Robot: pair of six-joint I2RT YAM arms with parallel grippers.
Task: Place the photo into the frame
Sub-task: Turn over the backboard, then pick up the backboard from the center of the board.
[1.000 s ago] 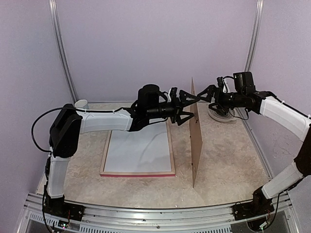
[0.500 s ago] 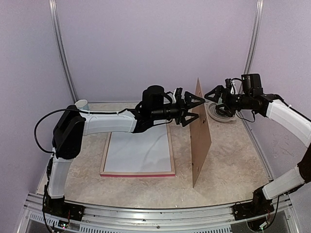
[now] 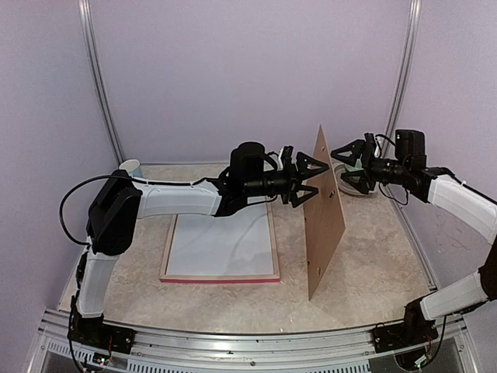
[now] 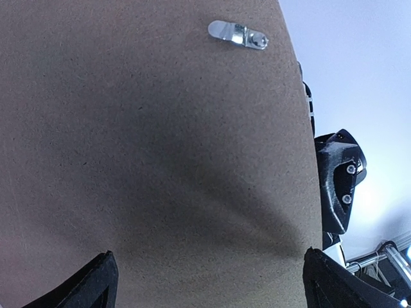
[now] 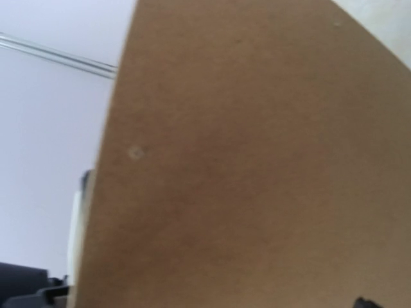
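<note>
On the table [image 3: 373, 264] in the overhead view, the frame [image 3: 168, 247] lies flat left of centre, pale rails up and pink along its near rail. A white sheet [image 3: 221, 241] fills its opening. Whether that sheet is the photo lying face down cannot be told, and no printed face shows in any view. Right of the frame a brown backing board [image 3: 326, 225] stands on its lower edge, leaning to the right. The left gripper [image 3: 312, 179] faces the board's left side, jaws spread wide and clamped on nothing. The right gripper [image 3: 340, 165] stands just beside the board's upper part on the far side, likewise spread and empty. In the left wrist view the board's face fills the picture, with a metal turn clip [image 4: 237, 33] near the top and the fingertips [image 4: 96, 282] wide apart below. The right wrist view shows mostly the board's plain face, close up. Judgement: the step in hand is managing the loose board. The next move calls for a firm hold on one edge, then lowering the board flat onto the frame without letting it topple.
</note>
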